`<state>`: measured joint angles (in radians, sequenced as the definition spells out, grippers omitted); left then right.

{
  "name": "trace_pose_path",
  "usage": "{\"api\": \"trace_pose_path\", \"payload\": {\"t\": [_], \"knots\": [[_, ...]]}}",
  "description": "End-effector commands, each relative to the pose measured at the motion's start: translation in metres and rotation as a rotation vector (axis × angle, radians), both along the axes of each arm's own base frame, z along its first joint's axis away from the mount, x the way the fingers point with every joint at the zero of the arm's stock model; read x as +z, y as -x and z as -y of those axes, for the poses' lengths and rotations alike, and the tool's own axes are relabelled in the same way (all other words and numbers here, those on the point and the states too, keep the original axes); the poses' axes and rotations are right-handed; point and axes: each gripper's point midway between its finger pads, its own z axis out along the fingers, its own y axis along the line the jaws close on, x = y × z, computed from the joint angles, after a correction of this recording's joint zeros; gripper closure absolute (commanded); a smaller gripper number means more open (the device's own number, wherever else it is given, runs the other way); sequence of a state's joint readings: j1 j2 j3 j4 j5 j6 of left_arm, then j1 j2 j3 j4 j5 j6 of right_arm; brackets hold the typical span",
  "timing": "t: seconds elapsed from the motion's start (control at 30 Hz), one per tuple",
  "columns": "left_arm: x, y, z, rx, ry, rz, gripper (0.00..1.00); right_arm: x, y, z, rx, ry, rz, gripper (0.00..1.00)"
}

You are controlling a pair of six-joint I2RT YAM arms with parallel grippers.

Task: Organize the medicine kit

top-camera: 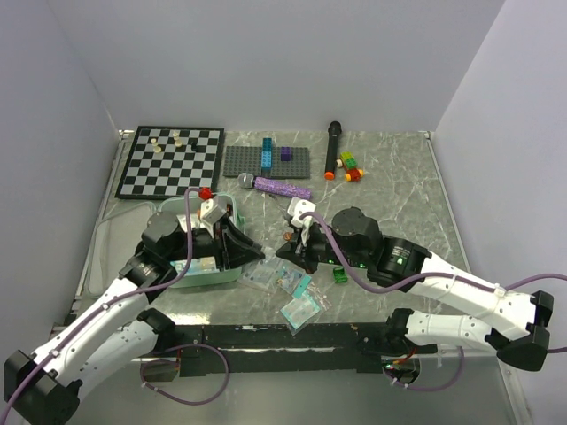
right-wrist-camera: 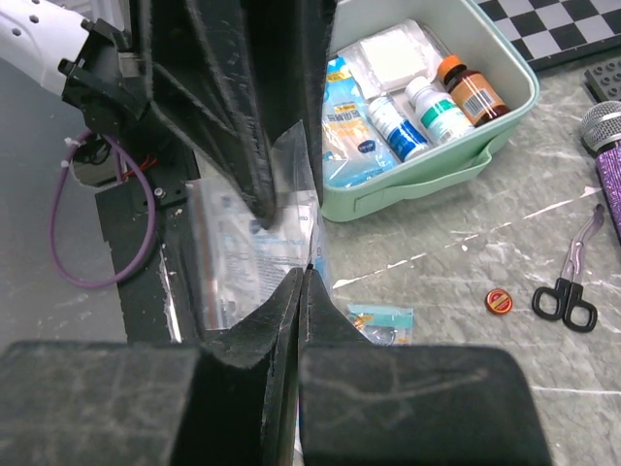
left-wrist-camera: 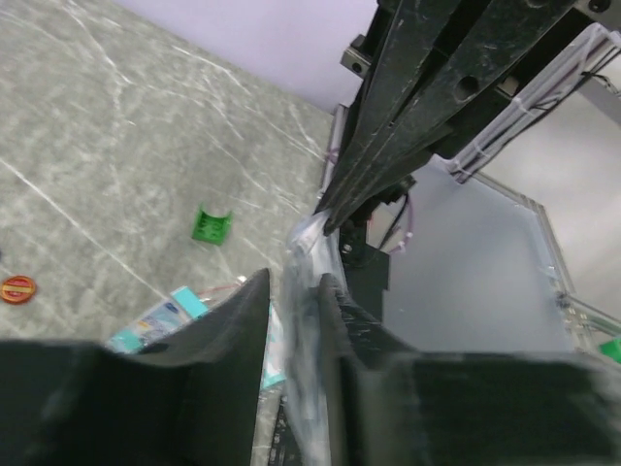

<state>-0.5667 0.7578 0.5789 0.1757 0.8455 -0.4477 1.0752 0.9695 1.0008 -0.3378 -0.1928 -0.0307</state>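
Observation:
The mint-green medicine kit (top-camera: 213, 280) lies open under my left arm; in the right wrist view its tray (right-wrist-camera: 437, 180) holds bottles, gauze and a blue packet. A clear plastic bag (left-wrist-camera: 309, 243) hangs between the two grippers just right of the kit. My right gripper (right-wrist-camera: 303, 277) is shut on one edge of that bag (right-wrist-camera: 243, 252). My left gripper (left-wrist-camera: 294, 286) has the bag between its fingers: one finger lies against it, and a thin gap shows at the other. From above, the left gripper (top-camera: 252, 252) and right gripper (top-camera: 283, 251) nearly meet.
Teal-edged packets (top-camera: 301, 310) and another clear bag (top-camera: 266, 276) lie near the front edge. Small scissors (right-wrist-camera: 568, 291), a red cap (right-wrist-camera: 499, 301) and a green brick (top-camera: 339, 274) sit nearby. Chessboard (top-camera: 173, 164), grey studded plate (top-camera: 266, 162), purple microphone (top-camera: 279, 187) and black microphone (top-camera: 332, 146) are at the back.

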Motion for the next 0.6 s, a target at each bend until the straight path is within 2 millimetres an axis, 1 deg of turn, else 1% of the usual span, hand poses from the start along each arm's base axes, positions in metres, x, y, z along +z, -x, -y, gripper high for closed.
{"api": "trace_pose_path", "payload": {"t": [0.0, 0.03, 0.1, 0.13, 0.17, 0.2, 0.23, 0.3, 0.37, 0.4, 0.43, 0.5, 0.57], "knots": [[0.008, 0.007, 0.004, -0.063, 0.021, 0.058, 0.79, 0.034, 0.000, -0.006, 0.016, -0.077, 0.028, 1.00], [0.008, 0.007, 0.005, -0.065, 0.019, 0.062, 0.83, 0.035, 0.000, -0.006, 0.015, -0.077, 0.028, 1.00], [0.008, 0.005, 0.004, -0.046, 0.020, 0.080, 0.96, 0.036, 0.000, -0.006, 0.014, -0.081, 0.026, 1.00], [0.009, 0.000, 0.003, -0.008, 0.021, 0.096, 0.99, 0.037, -0.001, -0.006, 0.008, -0.081, 0.020, 1.00], [0.010, -0.002, 0.001, 0.014, 0.027, 0.115, 0.99, 0.038, -0.004, -0.005, -0.012, -0.075, 0.008, 0.86], [0.013, -0.010, -0.002, 0.073, 0.033, 0.148, 0.99, 0.039, -0.006, -0.005, -0.035, -0.080, -0.020, 0.64], [0.017, -0.015, -0.006, 0.116, 0.043, 0.188, 0.99, 0.039, -0.009, -0.004, -0.051, -0.084, -0.052, 0.47], [0.027, -0.029, -0.015, 0.229, 0.057, 0.255, 0.99, 0.044, -0.015, 0.000, -0.082, -0.121, -0.125, 0.27], [0.037, -0.038, -0.023, 0.298, 0.066, 0.344, 0.99, 0.050, -0.020, 0.004, -0.079, -0.178, -0.201, 0.07], [0.042, -0.039, -0.025, 0.308, 0.065, 0.404, 0.99, 0.053, -0.022, 0.007, -0.075, -0.207, -0.242, 0.02], [0.046, -0.039, -0.026, 0.316, 0.066, 0.456, 0.99, 0.056, -0.026, 0.009, -0.078, -0.228, -0.283, 0.00], [0.054, -0.039, -0.029, 0.331, 0.068, 0.556, 0.99, 0.058, -0.028, 0.011, -0.050, -0.260, -0.352, 0.00], [0.055, -0.038, -0.030, 0.317, 0.034, 0.661, 0.99, 0.059, -0.028, 0.008, -0.022, -0.282, -0.418, 0.00]]}}
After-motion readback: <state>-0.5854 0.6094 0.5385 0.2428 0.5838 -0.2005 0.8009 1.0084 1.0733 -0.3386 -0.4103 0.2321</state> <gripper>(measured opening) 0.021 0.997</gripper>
